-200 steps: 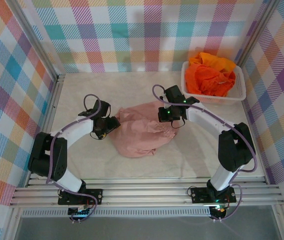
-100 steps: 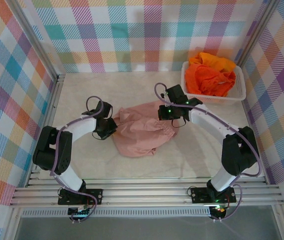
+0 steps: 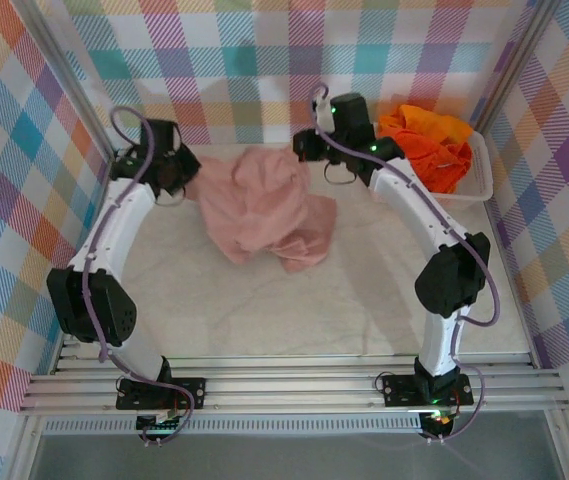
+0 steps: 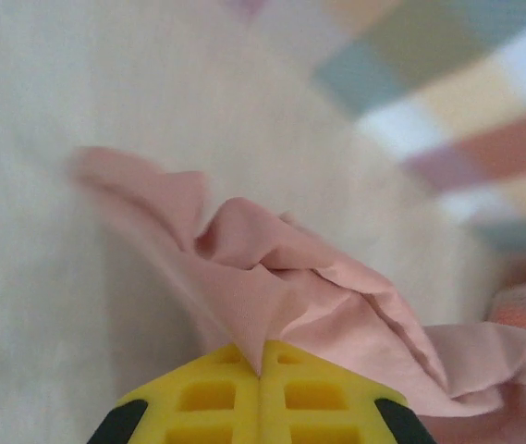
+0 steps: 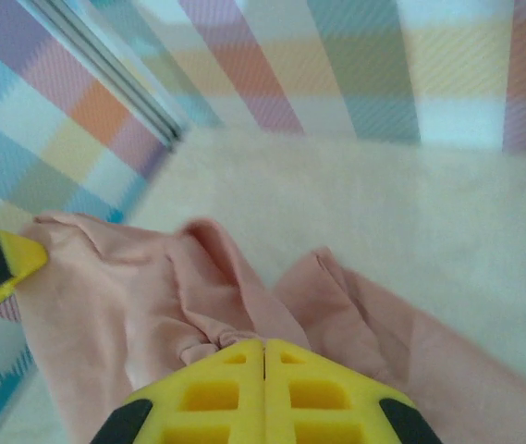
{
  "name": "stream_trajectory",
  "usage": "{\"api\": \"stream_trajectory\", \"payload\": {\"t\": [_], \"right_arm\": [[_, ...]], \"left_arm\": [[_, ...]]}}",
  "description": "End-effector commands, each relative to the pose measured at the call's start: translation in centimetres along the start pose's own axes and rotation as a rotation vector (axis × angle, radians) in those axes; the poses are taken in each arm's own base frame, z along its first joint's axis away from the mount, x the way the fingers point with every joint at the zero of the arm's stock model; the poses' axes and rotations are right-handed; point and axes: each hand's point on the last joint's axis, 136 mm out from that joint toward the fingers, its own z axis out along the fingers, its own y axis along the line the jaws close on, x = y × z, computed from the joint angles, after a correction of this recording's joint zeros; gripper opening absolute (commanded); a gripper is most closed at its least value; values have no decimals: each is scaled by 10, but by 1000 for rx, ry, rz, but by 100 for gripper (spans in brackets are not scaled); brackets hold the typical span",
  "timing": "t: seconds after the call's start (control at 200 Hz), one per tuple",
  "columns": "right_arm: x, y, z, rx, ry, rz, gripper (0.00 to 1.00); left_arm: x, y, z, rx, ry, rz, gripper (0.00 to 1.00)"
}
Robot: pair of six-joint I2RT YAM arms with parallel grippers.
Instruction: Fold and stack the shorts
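Left gripper (image 3: 186, 172) sits well to the left of the white basket (image 3: 479, 185), up near the plaid back wall (image 3: 264, 60). On my left wrist feed its yellow fingers (image 4: 216, 398) are pressed together, pinching a bunched edge of the dusty pink shorts (image 3: 264, 205). The cloth fans out from that pinch in soft folds.

From overhead I see the pink pair strung between both arms, left of the basket. Its top edge is held up at two points and the rest drapes down onto the pale table (image 3: 264, 310), with a crumpled lobe at the lower right.

Moving up and toward the back wall, the right gripper (image 3: 309, 150) holds the other end of that top edge, nearer the basket but apart from it. On the right wrist feed its fingers (image 5: 216, 398) are likewise clamped flat on gathered pink cloth.

Inside the basket, at the far right, the bright orange shorts (image 3: 424, 150) lie heaped and unfolded.
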Motion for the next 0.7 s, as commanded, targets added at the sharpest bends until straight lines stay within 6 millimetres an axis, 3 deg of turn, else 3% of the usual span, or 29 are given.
{"api": "stream_trajectory", "payload": {"t": [0.0,0.105,0.18,0.24,0.28,0.41,0.53,0.605,0.655,0.695], "right_arm": [[-64,31,-42,-117,-165,-42,0],[-82,37,-72,-151,-250,-85,0],[-72,34,-83,-144,-262,-132,0],[-52,27,-83,-134,-243,-173,0],[-28,20,-78,-131,-208,-188,0],[54,-2,-80,-119,-97,-192,0],[136,-22,-91,-95,25,-143,1],[181,-32,-101,-65,102,-119,20],[203,-37,-108,-46,150,-115,30],[214,-40,-114,-27,169,-108,43]], "left_arm": [[-42,-18,-62,20,-149,93,0],[-53,-27,-106,107,-264,110,0],[-36,-20,-121,155,-297,117,0],[-7,-5,-116,158,-286,121,0],[13,6,-112,159,-276,119,0],[107,53,-73,97,-145,111,0],[182,88,-46,14,-34,161,20],[203,102,-42,-20,2,171,30],[202,105,-45,-26,-1,171,37],[195,104,-54,-25,-26,171,48]]}}
